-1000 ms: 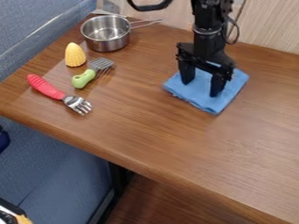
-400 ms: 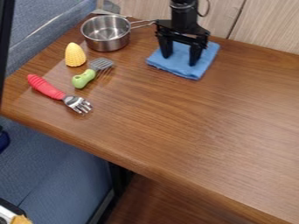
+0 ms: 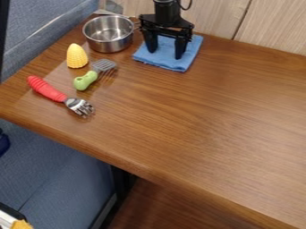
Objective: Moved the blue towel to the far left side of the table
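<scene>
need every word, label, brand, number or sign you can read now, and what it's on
None legible: I can read nothing on the towel, gripper, pot, corn, spatula or fork.
Corner item, lower left: cut off by the edge, can't tell if it bears print.

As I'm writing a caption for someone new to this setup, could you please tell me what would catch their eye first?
Probably the blue towel near the table's back edge, with the black claw standing over it, its fingers apart. Next, the red-handled fork at the left of the table and the yellow corn above it in the view. The shiny pot stands just left of the towel.
</scene>
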`<state>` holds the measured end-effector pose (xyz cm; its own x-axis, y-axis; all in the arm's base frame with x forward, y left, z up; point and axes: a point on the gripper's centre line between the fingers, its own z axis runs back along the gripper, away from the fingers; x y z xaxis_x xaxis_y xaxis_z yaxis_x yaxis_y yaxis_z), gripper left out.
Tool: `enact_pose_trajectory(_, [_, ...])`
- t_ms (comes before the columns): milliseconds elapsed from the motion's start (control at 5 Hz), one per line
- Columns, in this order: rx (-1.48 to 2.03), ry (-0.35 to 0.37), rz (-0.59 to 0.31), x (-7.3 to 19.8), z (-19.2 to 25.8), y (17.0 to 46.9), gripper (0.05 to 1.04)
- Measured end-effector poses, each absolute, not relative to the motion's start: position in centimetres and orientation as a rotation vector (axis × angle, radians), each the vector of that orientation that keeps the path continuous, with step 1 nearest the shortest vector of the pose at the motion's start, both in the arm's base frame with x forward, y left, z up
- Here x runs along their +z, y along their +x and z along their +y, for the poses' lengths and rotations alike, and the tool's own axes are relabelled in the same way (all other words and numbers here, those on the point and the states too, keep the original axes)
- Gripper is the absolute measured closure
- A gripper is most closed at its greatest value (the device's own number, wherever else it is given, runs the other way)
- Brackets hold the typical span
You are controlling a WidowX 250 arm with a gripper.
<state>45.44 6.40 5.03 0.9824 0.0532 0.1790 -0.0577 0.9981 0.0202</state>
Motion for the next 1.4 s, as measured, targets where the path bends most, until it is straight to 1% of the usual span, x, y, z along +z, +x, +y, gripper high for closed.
enact_pose_trajectory(800, [0.036,-0.008,-0.183,5.3,5.7,45.2,0.086])
enact_pose_trajectory(1000, [0.047,-0.01,-0.23,8.2,5.5,45.0,0.084])
enact_pose_trajectory(1200, [0.042,0.014,-0.296,11.7,5.8,44.9,0.084])
enact_pose_trajectory(1400, [0.042,0.022,-0.364,15.1,5.7,44.1,0.084])
